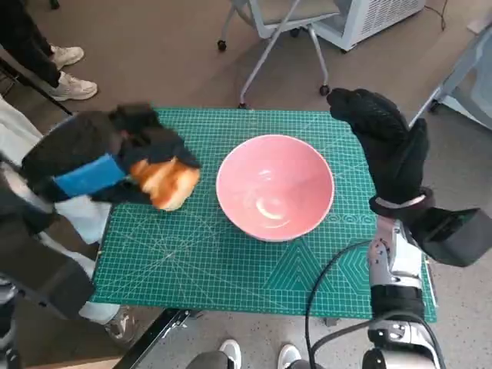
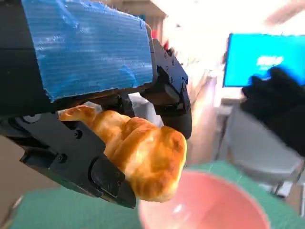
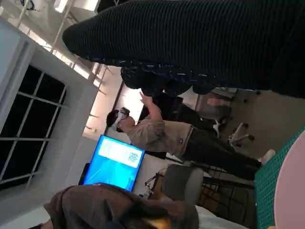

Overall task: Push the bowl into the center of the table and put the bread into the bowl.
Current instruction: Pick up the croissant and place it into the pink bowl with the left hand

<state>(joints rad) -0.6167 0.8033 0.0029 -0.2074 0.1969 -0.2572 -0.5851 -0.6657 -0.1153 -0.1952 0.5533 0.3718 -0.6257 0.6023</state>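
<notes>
Your left hand (image 1: 115, 165) sits at the left middle of the head frame, over the left side of the green cutting mat (image 1: 231, 269), and it grasps the bread (image 1: 165, 183). In the left wrist view the black fingers (image 2: 169, 90) clamp the golden, croissant-like bread from both sides, and it hangs in the air to the left of the pink bowl (image 1: 275, 187).

The bowl stands upright near the middle of the mat, just right of the bread, apart from both hands.

Your right hand (image 1: 380, 142) shows at the upper right of the head frame, raised over the mat's right edge with its gloved fingers stretched out and holding nothing.

In the right wrist view you see a person (image 3: 171, 136) with a raised hand beside a blue screen (image 3: 114, 160).
</notes>
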